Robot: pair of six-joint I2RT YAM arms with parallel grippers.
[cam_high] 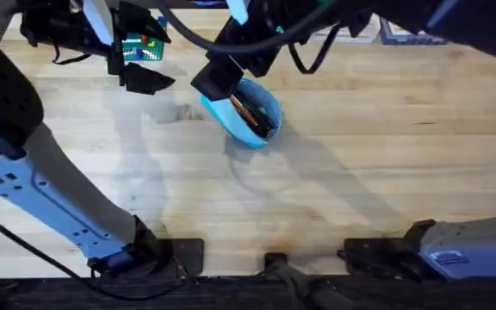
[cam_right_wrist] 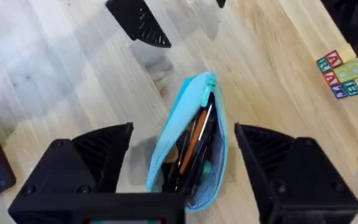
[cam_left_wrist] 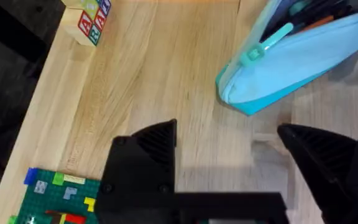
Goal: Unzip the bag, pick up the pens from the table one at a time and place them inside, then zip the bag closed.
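The table [cam_high: 386, 155], pale wood planks with visible grain, carries all items noted below.

The bag [cam_high: 246, 116], a light-blue fabric pouch, lies on the table toward the far side, near the middle of the overhead view. Its zipper is undone and the mouth gapes open. In the left wrist view the bag [cam_left_wrist: 291, 59] shows its rounded end and a turquoise zipper pull [cam_left_wrist: 253, 55] at that end.

The right gripper [cam_right_wrist: 182, 168] hangs directly above the bag [cam_right_wrist: 188, 155], its black fingers [cam_right_wrist: 98, 158] spread wide, one on each side of the pouch and clear of the fabric. It holds nothing.

The left gripper [cam_left_wrist: 229, 155] sits just beside the bag's end, above bare table. Its fingers [cam_left_wrist: 148, 155] are spread wide and hold nothing. In the overhead view the left gripper [cam_high: 145, 69] is left of centre, beside the bag.

A green brick plate [cam_left_wrist: 58, 199] with small coloured bricks lies at the table's edge near the left gripper.

The pens [cam_right_wrist: 194, 140] lie inside the open bag, lengthwise: at least one orange and one dark shaft are discernible. The exact count cannot be told.

Lettered wooden blocks [cam_right_wrist: 340, 74] stand near the table's edge, well apart from the bag.
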